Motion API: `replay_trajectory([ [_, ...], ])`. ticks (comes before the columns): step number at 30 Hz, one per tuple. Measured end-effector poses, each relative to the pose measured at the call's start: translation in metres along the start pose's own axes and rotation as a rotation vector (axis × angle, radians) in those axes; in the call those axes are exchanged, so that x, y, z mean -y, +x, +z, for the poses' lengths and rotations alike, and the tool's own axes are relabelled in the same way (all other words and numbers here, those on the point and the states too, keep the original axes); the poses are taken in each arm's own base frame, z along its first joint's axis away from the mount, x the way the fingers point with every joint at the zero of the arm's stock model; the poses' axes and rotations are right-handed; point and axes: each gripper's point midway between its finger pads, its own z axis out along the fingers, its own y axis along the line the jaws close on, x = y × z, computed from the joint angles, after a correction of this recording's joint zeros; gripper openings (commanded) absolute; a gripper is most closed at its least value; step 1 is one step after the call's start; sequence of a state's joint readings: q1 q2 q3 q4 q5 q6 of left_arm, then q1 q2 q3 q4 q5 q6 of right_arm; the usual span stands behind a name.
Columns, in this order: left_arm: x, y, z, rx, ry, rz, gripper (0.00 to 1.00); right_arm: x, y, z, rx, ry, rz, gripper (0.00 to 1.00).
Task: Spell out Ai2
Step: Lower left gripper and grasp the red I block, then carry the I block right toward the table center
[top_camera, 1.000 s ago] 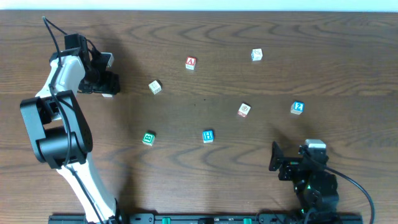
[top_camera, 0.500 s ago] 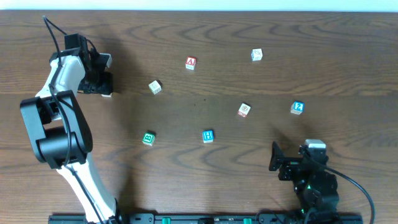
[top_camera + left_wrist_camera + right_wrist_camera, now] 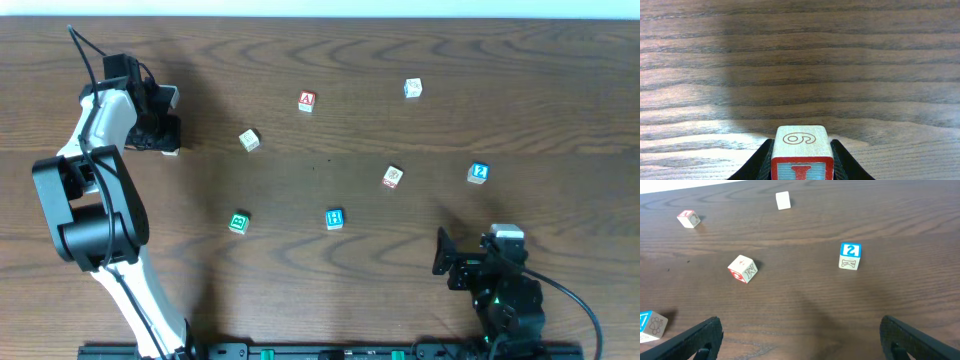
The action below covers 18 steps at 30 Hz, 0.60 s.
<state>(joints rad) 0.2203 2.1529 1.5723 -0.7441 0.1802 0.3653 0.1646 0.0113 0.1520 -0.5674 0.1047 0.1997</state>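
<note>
The left gripper [image 3: 164, 135] sits far to the left of the blue "H" cube [image 3: 334, 219] and farther from the robot. Its jaws are clenched on the red-framed "I" cube [image 3: 801, 150]. In the left wrist view a dark finger [image 3: 761, 161] presses each side of that cube, whose upper face bears a curled red figure, above the wooden table [image 3: 800, 60].

The red "A" cube [image 3: 306, 100] lies beyond the "H" cube, well apart from it and slightly left. The blue "2" cube [image 3: 478, 173] lies well to the right of the "H" cube and a little farther back, standing alone.

A green-lettered cube [image 3: 238, 223] rests to the left of the "H" cube, level with it. A red-patterned cube [image 3: 393, 177] sits tilted between the "H" cube and the "2" cube.

The right gripper [image 3: 802, 342] hovers to the right of the "H" cube and nearer the robot, jaws spread wide with nothing between them.
</note>
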Motion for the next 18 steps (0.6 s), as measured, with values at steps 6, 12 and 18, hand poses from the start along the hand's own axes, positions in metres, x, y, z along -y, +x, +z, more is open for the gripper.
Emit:
replay_trajectory([
  [6,0.003,-0.007,-0.006,0.01,0.021,-0.104,0.06,0.0,0.0,0.0,0.0,0.0,0.0,0.99],
  [12,0.013,-0.059,-0.05,0.134,0.035,-0.182,0.06,0.0,0.0,0.0,0.0,0.0,0.0,0.99],
  [18,0.088,-0.121,-0.092,0.293,0.068,-0.066,0.06,0.0,0.0,0.0,0.0,0.0,0.0,0.99],
])
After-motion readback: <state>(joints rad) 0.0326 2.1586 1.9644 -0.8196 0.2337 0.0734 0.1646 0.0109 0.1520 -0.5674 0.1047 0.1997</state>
